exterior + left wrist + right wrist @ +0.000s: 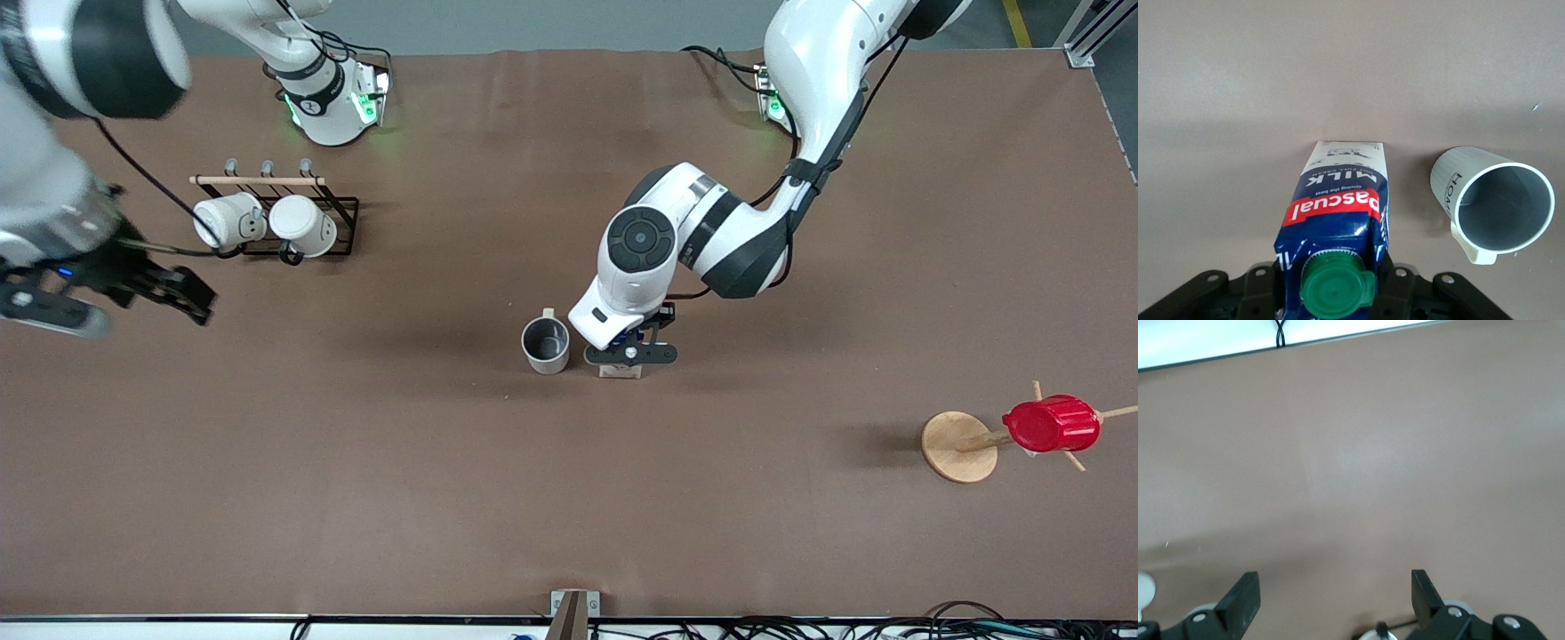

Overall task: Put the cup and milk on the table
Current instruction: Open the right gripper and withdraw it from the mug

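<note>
Left gripper (628,354) clamped on the milk (1338,220) at mid-table, carton upright, base on the table (444,480), the cup (545,345) upright just beside it toward the right arm's end, not touching, right gripper (1335,597) wide apart, empty, over bare tabletop near the mug rack (293,218)

Cup and milk side by side mid-tabletop

The cup (545,345) stands just beside the milk (620,371), toward the right arm's end. A mug rack (302,218) sits near that end's base-side corner; a peg stand (960,446) near the left arm's edge.
</note>
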{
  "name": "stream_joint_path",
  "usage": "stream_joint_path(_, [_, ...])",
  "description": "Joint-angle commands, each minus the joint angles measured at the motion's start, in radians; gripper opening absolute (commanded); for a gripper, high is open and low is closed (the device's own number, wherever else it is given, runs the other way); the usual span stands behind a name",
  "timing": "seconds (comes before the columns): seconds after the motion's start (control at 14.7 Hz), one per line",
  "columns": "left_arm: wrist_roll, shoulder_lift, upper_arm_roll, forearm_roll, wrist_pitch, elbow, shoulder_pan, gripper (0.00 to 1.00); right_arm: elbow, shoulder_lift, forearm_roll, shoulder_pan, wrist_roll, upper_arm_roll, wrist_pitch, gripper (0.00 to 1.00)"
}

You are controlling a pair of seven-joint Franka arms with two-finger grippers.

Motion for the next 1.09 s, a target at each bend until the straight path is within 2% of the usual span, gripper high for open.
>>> stream_joint_path(0.0, [0.015, 0.012, -0.001, 0.024, -0.03, 0.031, -0.009, 0.29, 0.021, -0.054, 0.113, 0.006, -0.194, -0.12, -0.105, 1.0])
stream_joint_path(0.2, [0.042, 0.009, -0.005, 0.022, -0.041, 0.031, -0.017, 0.29, 0.131, -0.048, 0.115, -0.047, -0.239, -0.135, -0.257, 1.0])
stream_joint_path(0.48, [0.049, 0.018, -0.022, 0.021, -0.03, 0.031, -0.017, 0.3, 0.133, -0.051, 0.115, -0.068, -0.298, -0.132, -0.32, 1.0])
stream_joint_path(0.61, [0.062, 0.018, -0.022, 0.018, -0.03, 0.031, -0.015, 0.37, 0.13, -0.051, 0.115, -0.061, -0.287, -0.128, -0.32, 1.0])
stream_joint_path(0.68, [0.062, 0.018, -0.022, 0.018, -0.03, 0.031, -0.015, 0.53, 0.131, -0.051, 0.115, -0.068, -0.287, -0.12, -0.32, 1.0])
stream_joint_path(0.75, [0.055, 0.02, -0.021, 0.019, -0.03, 0.031, -0.015, 0.69, 0.13, -0.051, 0.115, -0.092, -0.275, -0.082, -0.322, 1.0])
stream_joint_path(0.81, [0.052, 0.017, -0.021, 0.019, -0.03, 0.031, -0.015, 0.91, 0.13, -0.051, 0.115, -0.141, -0.275, -0.045, -0.322, 1.0])
stream_joint_path(0.88, [0.053, 0.008, -0.019, 0.021, -0.03, 0.028, -0.014, 1.0, 0.13, -0.051, 0.113, -0.175, -0.275, 0.004, -0.32, 1.0])
stream_joint_path(1.02, [0.049, -0.02, -0.021, 0.018, -0.03, 0.03, 0.003, 1.0, 0.132, -0.052, 0.113, -0.177, -0.273, 0.013, -0.325, 1.0])
